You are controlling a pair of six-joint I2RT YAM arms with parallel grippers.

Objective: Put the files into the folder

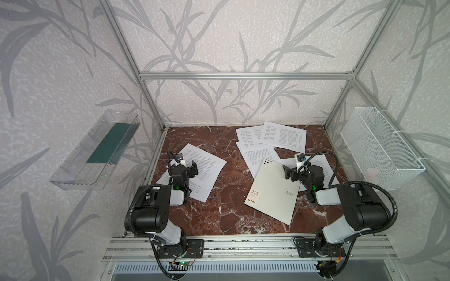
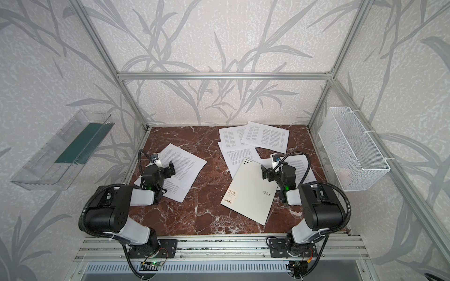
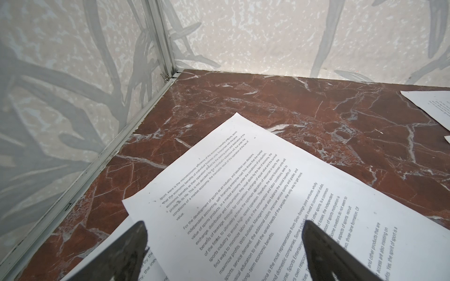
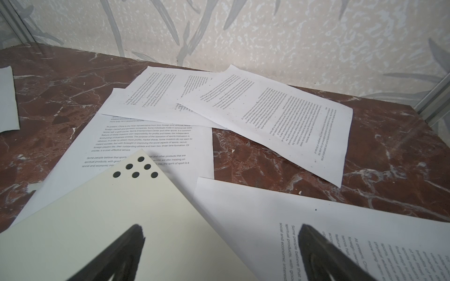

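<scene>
1. Red-brown marble made up the bench (image 1: 219, 219) in both top views. The pale RAY folder (image 1: 272, 194) lay on it closed and askew, right of the middle, with one corner near the front edge.
2. In both top views the printed sheets were scattered. One (image 1: 255, 155) lay under the folder's dotted corner, and two overlapping ones (image 1: 282, 137) lay by the back edge toward the right corner. Another (image 1: 327, 161) lay by the right edge, and an overlapped pair (image 1: 207, 167) lay near the left edge.
3. In a top view the left gripper (image 2: 159, 168) hung over the left pair with its jaws spread and nothing between them. The right gripper (image 2: 275, 170) hung over the folder's right edge, its jaws also spread and empty.
4. In the left wrist view the left gripper (image 3: 224, 223) showed two dark fingers (image 3: 131, 248) set wide apart above the pair's upper sheet (image 3: 243, 182). That sheet overlapped a lower one (image 3: 97, 265). The tips did not touch the paper.
5. In the right wrist view the right gripper (image 4: 220, 226) had its jaws spread. One finger stood over the folder (image 4: 97, 219) and the other over the sheet (image 4: 255, 214) just beside it. The folder's corner with six black dots (image 4: 135, 174) overlapped a text sheet (image 4: 151, 138), and the two back sheets (image 4: 267, 114) lay beyond it.
</scene>
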